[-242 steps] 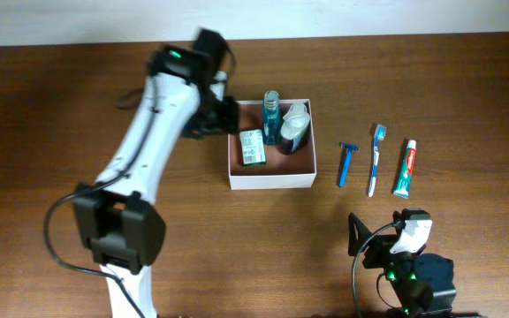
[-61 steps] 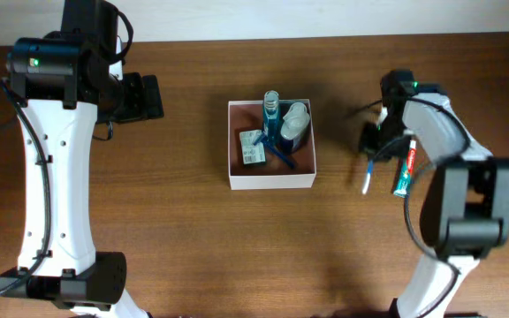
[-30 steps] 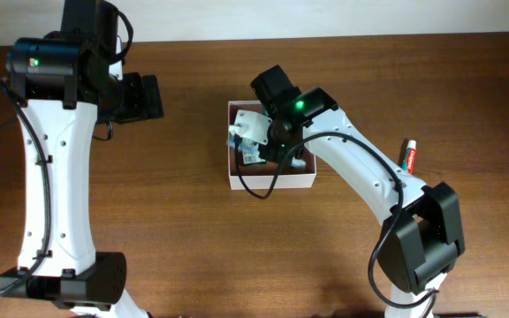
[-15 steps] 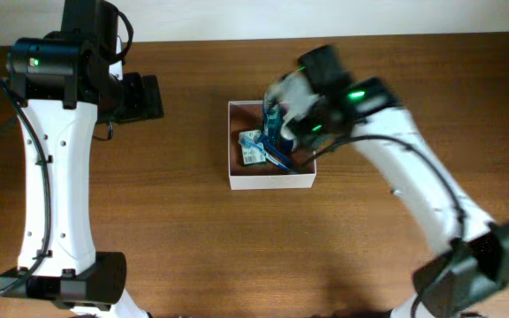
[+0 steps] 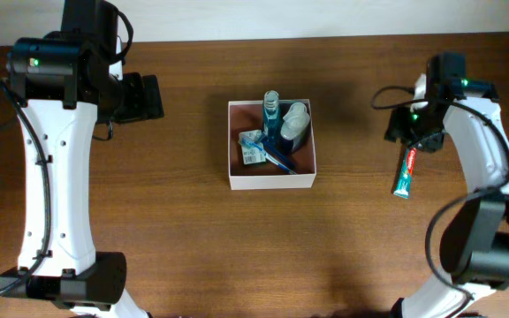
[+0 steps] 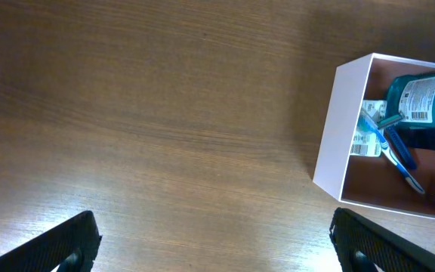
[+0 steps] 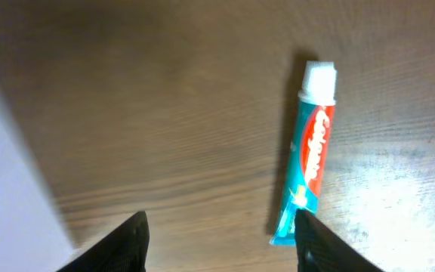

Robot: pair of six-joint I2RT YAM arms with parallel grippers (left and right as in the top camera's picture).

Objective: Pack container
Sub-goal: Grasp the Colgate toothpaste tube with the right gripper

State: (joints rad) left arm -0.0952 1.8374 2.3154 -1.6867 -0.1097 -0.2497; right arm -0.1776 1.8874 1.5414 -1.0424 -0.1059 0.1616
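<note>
**While the box sits part-filled, one tube waits under the right gripper**

Though the container (image 5: 271,183) already holds a blue bottle (image 5: 271,110), a small packet (image 5: 253,152) and some blue-handled thing, it stands well apart from both arms. It is off to the left of the right gripper (image 5: 419,132) and to the right of the left gripper (image 6: 217,249).

The toothpaste tube (image 7: 313,162) lies flat on the table (image 5: 343,256), close beneath the right gripper. Its long axis runs away from the fingers, with the crimped tail near one finger (image 7: 317,243) and the white cap farthest off. It sits off-centre, toward that finger and not between the pair.

The left gripper is spread wide, the right only part open, and both hold nothing. The right arm is plainly the nearer. I'd say it needs a small sideways shift to straddle the tube across its width before carrying it leftward to the box.
</note>
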